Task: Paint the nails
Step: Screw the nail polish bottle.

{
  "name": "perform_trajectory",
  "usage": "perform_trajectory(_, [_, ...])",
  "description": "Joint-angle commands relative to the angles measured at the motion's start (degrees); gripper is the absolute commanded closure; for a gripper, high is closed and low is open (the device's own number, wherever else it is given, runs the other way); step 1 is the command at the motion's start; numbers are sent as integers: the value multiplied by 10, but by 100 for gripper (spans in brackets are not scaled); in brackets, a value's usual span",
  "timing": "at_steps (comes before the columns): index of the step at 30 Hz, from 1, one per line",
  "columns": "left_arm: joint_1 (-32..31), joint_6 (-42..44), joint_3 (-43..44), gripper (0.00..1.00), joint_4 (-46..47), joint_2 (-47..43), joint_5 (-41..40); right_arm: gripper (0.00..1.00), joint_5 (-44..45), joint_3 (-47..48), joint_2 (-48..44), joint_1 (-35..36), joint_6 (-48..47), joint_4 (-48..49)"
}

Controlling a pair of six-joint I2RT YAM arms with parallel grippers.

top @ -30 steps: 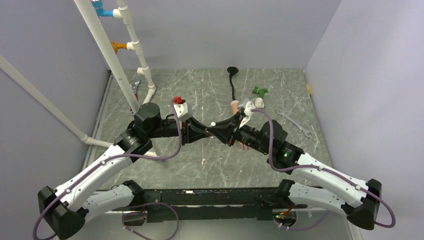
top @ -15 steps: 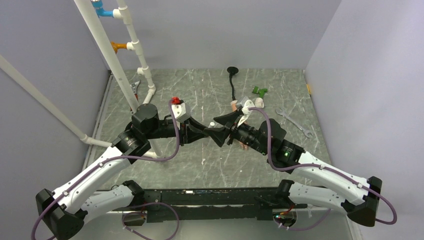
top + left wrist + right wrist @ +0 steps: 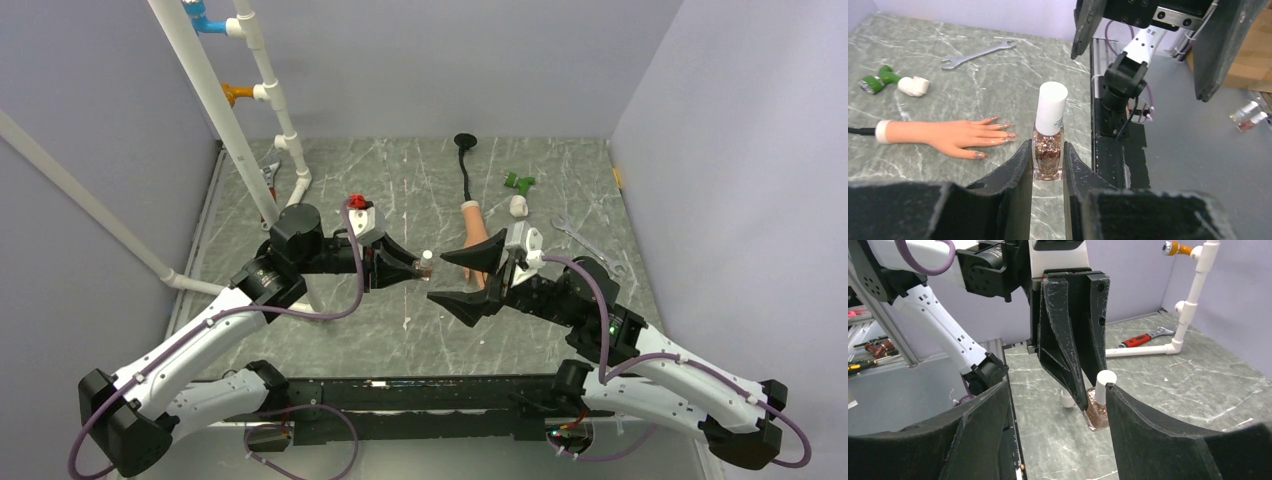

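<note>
Left gripper (image 3: 1047, 151) clamped on the bottle (image 3: 1048, 159), white cap (image 3: 1052, 106) free; right gripper (image 3: 463, 276), jaws apart, faces the cap. Hand (image 3: 473, 226) lies flat on the desk (image 3: 400, 185) just beyond the right gripper, nails (image 3: 1000, 133) pointing nearward.

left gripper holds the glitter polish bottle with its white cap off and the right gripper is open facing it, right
Not quite. The white cap is on the glitter polish bottle, as the left wrist view shows. The rest holds: the left gripper grips the bottle and the right gripper stands open, facing it.
</note>
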Motion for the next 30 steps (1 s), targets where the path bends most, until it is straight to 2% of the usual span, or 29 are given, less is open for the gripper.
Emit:
perform_trajectory(1, [1,9,15,100,36,2,76,28,-11,8,-10,-4,-31,-13])
perform_trajectory(8, [1,16,14,100,47,2,135,32,-48,22,11,-24,-35,-25])
perform_trajectory(12, [1,20,17,100,39,3,142,34,-59,26,17,-36,-36,-18])
perform_trajectory(20, [1,25,24,100,26,9,142,52,-63,41,36,-44,-30,-14])
perform_trajectory(30, [1,27,26,100,23,7,135,61,-96,64,63,-44,-31,-25])
